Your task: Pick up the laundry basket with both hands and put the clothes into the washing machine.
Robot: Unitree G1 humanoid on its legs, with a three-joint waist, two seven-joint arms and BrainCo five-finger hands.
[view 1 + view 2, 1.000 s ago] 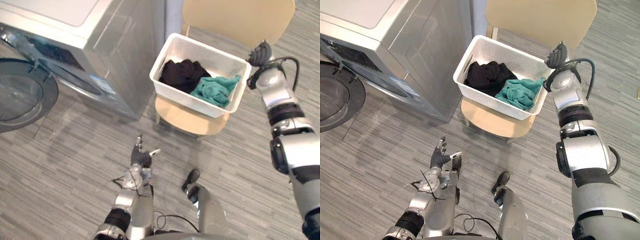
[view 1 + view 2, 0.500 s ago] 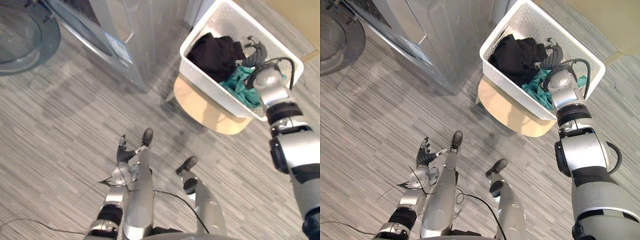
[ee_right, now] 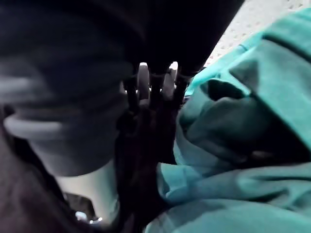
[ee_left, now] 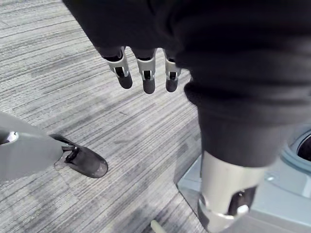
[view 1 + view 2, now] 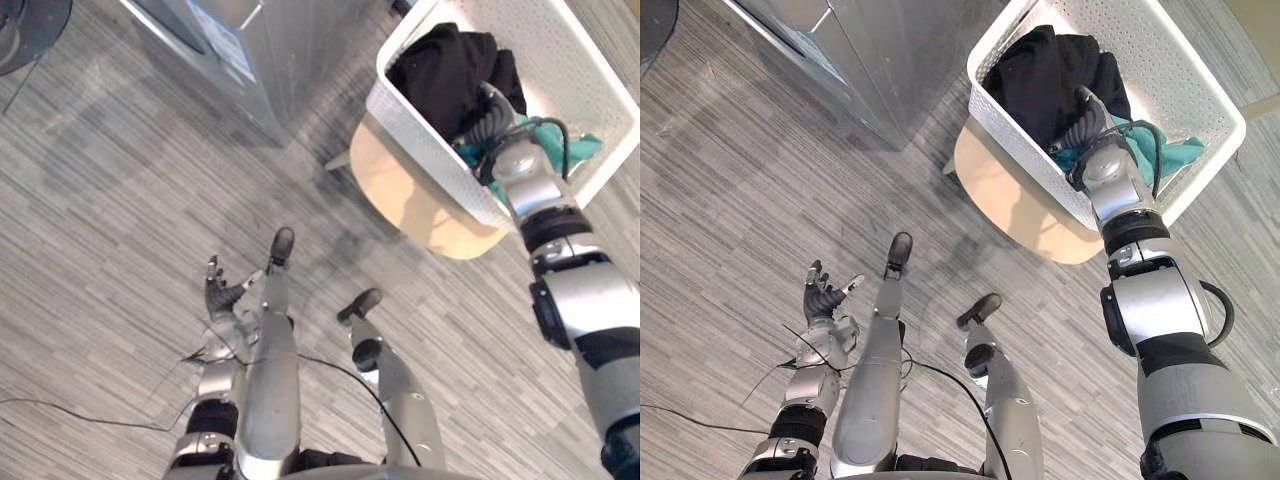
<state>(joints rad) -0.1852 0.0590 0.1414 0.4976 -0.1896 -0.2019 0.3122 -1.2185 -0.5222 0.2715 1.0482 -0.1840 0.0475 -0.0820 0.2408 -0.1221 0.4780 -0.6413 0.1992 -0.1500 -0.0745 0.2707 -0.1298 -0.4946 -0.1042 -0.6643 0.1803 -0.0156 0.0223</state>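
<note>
The basket [image 5: 425, 150] sits on the chair [image 5: 410, 205] beside the washing machine [image 5: 270, 50]. The right hand [image 5: 1085, 112] reaches between the black garment [image 5: 1040, 75] and the teal garment [image 5: 1170, 150], probably to take clothing; its grip cannot be determined. The left hand [image 5: 825, 295] hangs spread and idle.

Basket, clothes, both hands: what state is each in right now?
laundry basket: upright on the chair, not lifted.
black garment: in the basket.
teal garment: in the basket too.
right hand: down in the basket against the black garment.
left hand: open, empty, over the floor.
</note>
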